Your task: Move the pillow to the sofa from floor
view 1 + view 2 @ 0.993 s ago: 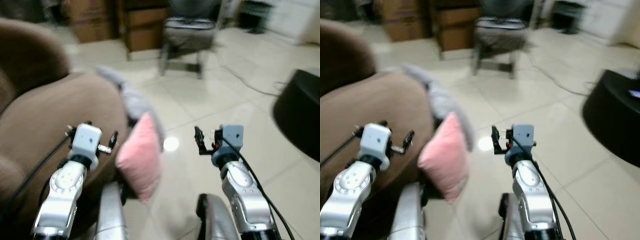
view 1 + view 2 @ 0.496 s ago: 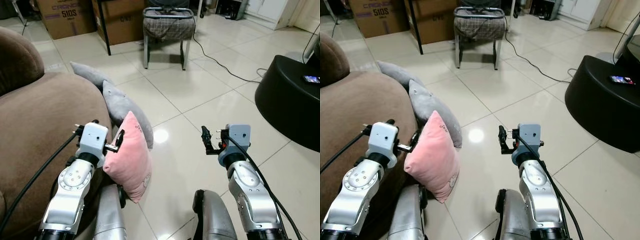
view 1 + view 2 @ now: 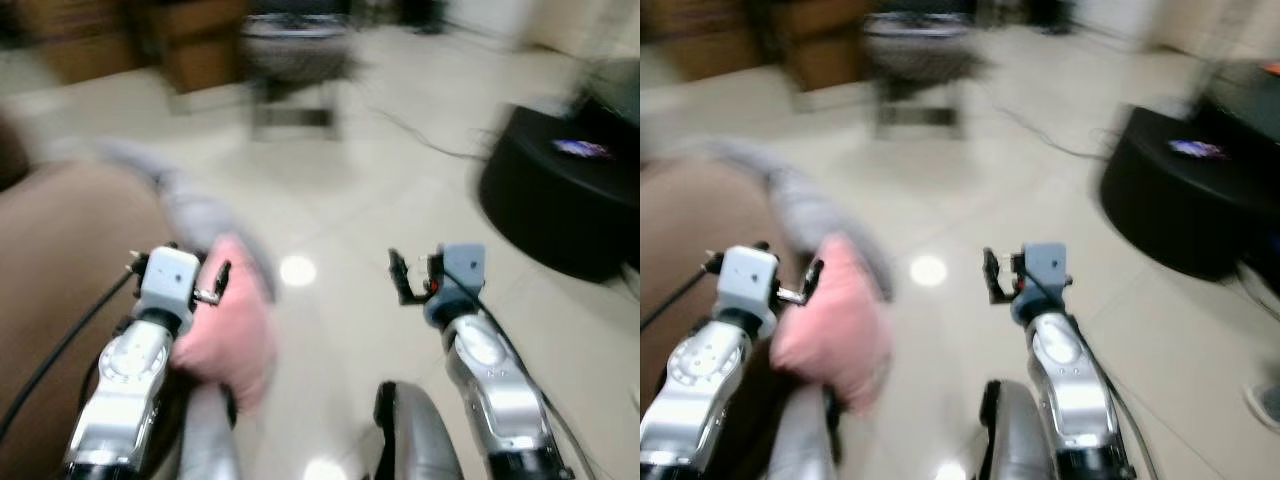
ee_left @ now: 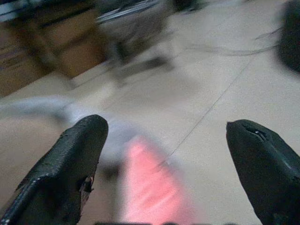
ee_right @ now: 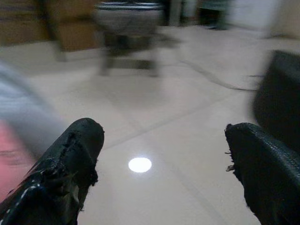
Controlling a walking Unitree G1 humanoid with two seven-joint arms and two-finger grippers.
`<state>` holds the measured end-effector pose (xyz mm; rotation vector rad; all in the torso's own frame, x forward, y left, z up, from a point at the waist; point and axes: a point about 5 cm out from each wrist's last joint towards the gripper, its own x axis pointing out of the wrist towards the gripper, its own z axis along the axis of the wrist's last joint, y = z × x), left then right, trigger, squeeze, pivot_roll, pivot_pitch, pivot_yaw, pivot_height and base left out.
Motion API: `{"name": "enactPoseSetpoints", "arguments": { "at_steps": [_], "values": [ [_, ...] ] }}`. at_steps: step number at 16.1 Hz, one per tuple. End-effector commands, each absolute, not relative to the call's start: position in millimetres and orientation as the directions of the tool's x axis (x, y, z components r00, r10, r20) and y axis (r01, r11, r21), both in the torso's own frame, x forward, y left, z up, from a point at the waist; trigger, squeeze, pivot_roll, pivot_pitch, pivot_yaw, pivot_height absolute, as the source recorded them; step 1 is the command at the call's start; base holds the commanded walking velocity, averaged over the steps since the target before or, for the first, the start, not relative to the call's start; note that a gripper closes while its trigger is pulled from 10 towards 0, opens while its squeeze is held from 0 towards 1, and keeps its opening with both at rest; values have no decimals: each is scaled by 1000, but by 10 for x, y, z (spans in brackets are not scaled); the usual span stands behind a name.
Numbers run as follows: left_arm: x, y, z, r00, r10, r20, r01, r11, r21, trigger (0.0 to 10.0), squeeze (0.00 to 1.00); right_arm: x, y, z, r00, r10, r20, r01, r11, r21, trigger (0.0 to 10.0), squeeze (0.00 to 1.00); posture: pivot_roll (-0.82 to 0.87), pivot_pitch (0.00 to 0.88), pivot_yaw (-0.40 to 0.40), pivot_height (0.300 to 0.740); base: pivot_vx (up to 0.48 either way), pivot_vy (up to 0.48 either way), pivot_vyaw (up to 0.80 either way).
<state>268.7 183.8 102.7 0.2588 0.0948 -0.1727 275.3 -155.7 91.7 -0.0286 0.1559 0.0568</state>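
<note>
A pink pillow (image 3: 232, 335) stands on the tiled floor, leaning against the side of the brown sofa (image 3: 60, 260). The picture is blurred by motion. My left gripper (image 3: 178, 268) is held up just left of the pillow's top, open, nothing between its fingers (image 4: 79, 154); the pillow (image 4: 150, 183) lies below and ahead of them. My right gripper (image 3: 430, 275) hovers open over bare floor to the pillow's right, its fingers (image 5: 70, 159) wide apart and holding nothing.
A grey pillow (image 3: 200, 215) leans on the sofa behind the pink one. A black round table (image 3: 560, 200) with a phone (image 3: 580, 148) on it stands at the right. A chair (image 3: 295, 60) and cardboard boxes (image 3: 100, 40) stand further back, and a cable runs across the floor.
The whole picture has shifted a little leftward and blurred, so the camera moved. The pillow still leans on the sofa, and both grippers stay open but have moved a little.
</note>
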Motion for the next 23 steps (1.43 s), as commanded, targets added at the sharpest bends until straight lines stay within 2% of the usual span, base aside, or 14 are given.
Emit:
{"name": "enactPoseSetpoints", "arguments": {
  "at_steps": [1, 4, 10, 12, 14, 16, 18, 20, 21, 22, 23],
  "values": [
    [2667, 1896, 1032, 982, -146, -117, 172, 950, 262, 10000, 0, 2769, -1515, 944, 988, 59, -143, -62, 998, -16, 10000, 0, 18, 0, -33, 517, 285, 0, 0],
    [2651, 1918, 1029, 983, -139, -119, 166, 950, 265, 10000, 0, 2768, -1516, 936, 987, 63, -147, -66, 998, -16, 10000, 0, 18, 0, -33, 517, 290, 0, 0],
    [2648, 1955, 975, 979, -124, -159, 165, 947, 275, 10000, 0, 2775, -1489, 935, 984, 96, -152, -98, 995, -4, 10000, 0, 20, 0, -32, 517, 0, 0, 0],
    [2659, 1980, 860, 965, -115, -235, 180, 944, 278, 10000, 0, 2778, -1487, 930, 979, 116, -165, -121, 992, -19, 10000, 0, 20, 0, -39, 517, 0, 0, 0],
    [2724, 2026, 766, 957, -75, -279, 149, 955, 256, 10000, 0, 2788, -1481, 929, 976, 139, -168, -144, 989, -19, 10000, 0, 21, 0, -48, 497, 0, 0, 0],
    [2773, 2080, 659, 934, -69, -350, 135, 977, 168, 10000, 0, 2786, -1458, 923, 969, 169, -179, -176, 984, -22, 10000, 0, 21, 0, -57, 477, 0, 0, 0],
    [2835, 2147, 597, 925, -49, -377, 125, 975, 181, 10000, 0, 2789, -1412, 895, 946, 238, -219, -251, 968, -33, 10000, 0, 17, 0, -63, 457, 0, 0, 0],
    [2934, 2310, 532, 921, 41, -387, 67, 963, 261, 10000, 0, 2781, -1346, 875, 890, 367, -271, -395, 917, -55, 10000, 0, 0, 0, -65, 457, 0, 0, 0],
    [2958, 2385, 493, 913, 56, -403, 54, 965, 257, 10000, 227, 2782, -1333, 919, 874, 409, -264, -439, 896, -67, 10000, 0, -12, 0, -67, 457, 0, 0, 0],
    [2966, 2454, 456, 902, 63, -426, 41, 972, 230, 10000, 1000, 2791, -1346, 966, 865, 430, -260, -461, 884, -73, 10000, 0, -32, 0, -75, 457, 0, 0, 0],
    [2977, 2519, 435, 895, 90, -438, 21, 970, 243, 10000, 1000, 2801, -1361, 1008, 854, 451, -260, -485, 870, -83, 10000, 0, -45, 0, -82, 457, 0, 0, 0]
  ]
}}
